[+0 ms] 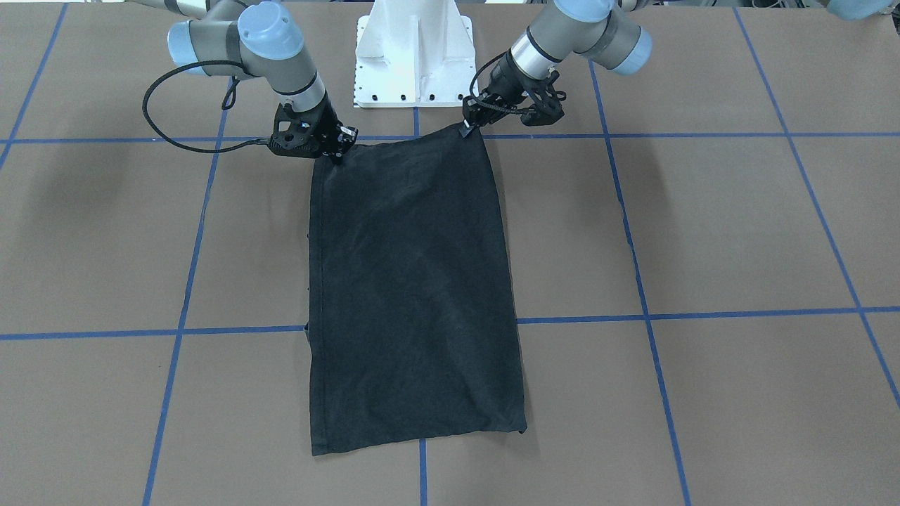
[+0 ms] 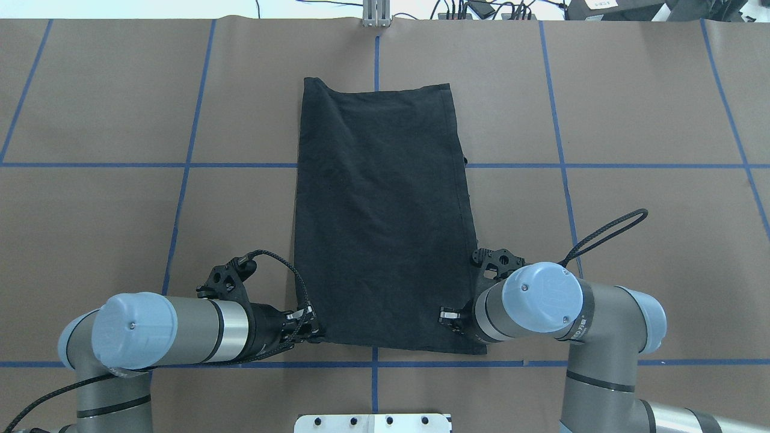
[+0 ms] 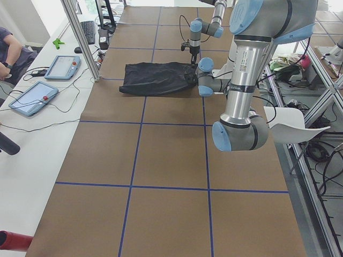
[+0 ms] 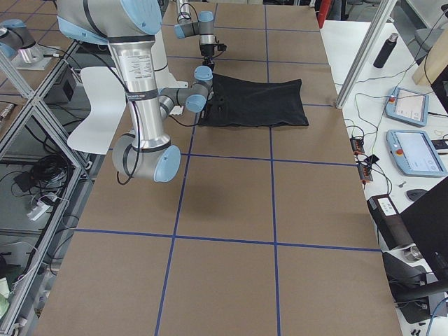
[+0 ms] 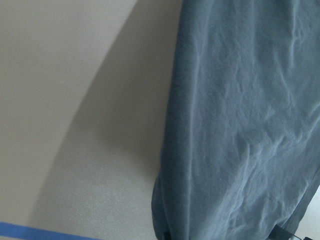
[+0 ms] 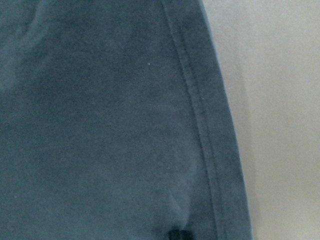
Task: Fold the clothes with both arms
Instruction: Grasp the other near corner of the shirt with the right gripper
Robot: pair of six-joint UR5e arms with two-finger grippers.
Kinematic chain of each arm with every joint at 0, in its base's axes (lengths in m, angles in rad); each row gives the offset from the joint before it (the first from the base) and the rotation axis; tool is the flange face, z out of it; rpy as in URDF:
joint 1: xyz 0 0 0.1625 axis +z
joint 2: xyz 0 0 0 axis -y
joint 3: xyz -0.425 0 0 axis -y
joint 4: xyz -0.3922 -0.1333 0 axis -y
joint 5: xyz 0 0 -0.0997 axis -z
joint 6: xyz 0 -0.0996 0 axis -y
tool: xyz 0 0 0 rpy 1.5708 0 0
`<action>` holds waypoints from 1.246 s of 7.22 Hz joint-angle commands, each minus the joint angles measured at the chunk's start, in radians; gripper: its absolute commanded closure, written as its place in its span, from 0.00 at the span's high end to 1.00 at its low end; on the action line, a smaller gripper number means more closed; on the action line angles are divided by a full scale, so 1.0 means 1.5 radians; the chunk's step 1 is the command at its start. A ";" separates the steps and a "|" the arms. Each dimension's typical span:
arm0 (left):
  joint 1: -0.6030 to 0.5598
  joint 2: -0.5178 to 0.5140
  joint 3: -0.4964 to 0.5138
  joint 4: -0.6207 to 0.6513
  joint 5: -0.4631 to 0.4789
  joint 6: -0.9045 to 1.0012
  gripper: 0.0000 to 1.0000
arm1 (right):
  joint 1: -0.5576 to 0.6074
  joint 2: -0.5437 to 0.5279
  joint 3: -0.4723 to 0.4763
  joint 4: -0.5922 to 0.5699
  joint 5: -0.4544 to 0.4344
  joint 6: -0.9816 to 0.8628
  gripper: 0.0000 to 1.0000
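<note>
From the front, the T-shirt (image 1: 415, 281) lay as a long black strip on the table (image 1: 703, 232). The left gripper (image 1: 467, 127) was pinched closed on a corner of its robot-side edge and the right gripper was still closing on the other. Overhead, that edge stretched between them. Both wrist cameras showed dark cloth close beside bare table.

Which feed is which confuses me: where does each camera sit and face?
Front-facing: across the table, facing the robot; left arm view-right.
Overhead: behind robot, looking down; both arms.
Exterior left: table end; left arm nearest.
Exterior right: opposite end; right arm nearest.
Left wrist: close on T-shirt edge; no arm.
Right wrist: T-shirt hem; no arm.
Shared: T-shirt everywhere.
</note>
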 commanded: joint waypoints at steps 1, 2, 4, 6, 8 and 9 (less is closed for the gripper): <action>0.000 0.000 0.000 0.000 0.000 0.000 0.00 | 0.002 0.003 0.005 0.000 0.000 0.000 0.08; 0.000 0.000 0.000 0.000 0.000 0.000 0.00 | 0.002 -0.001 0.004 0.000 0.000 0.000 0.48; 0.000 -0.001 0.000 0.000 0.000 0.000 0.00 | 0.004 -0.006 0.005 0.000 0.001 0.000 0.64; 0.000 -0.001 -0.001 0.000 0.000 0.000 0.00 | 0.004 -0.007 0.006 -0.001 0.001 0.001 0.68; 0.000 -0.001 -0.002 0.000 0.000 -0.001 0.00 | 0.003 -0.015 0.005 -0.001 0.003 0.001 0.77; 0.000 -0.001 -0.002 0.000 0.000 -0.005 0.00 | 0.004 -0.015 0.009 -0.011 0.004 0.002 0.87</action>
